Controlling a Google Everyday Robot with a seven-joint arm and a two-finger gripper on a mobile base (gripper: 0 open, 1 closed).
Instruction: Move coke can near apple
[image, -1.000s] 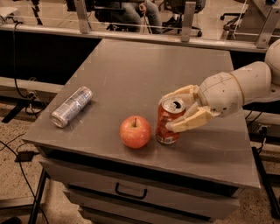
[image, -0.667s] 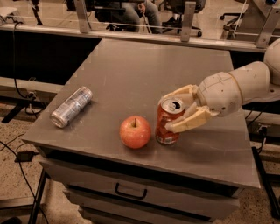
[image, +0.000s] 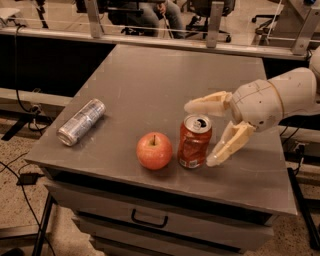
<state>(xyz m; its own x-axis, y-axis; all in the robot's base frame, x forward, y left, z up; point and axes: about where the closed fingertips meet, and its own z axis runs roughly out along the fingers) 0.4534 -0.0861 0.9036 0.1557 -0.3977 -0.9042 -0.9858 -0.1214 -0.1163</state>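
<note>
The gripper is reaching in from the right edge, spread wide around the coke can. The apple is sitting just beside it.

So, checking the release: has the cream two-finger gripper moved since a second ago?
Yes: the gripper opened and backed slightly right, off the red-orange coke can.

Grey metal cabinet with drawers, speckled floor, office chairs behind a railing
</note>
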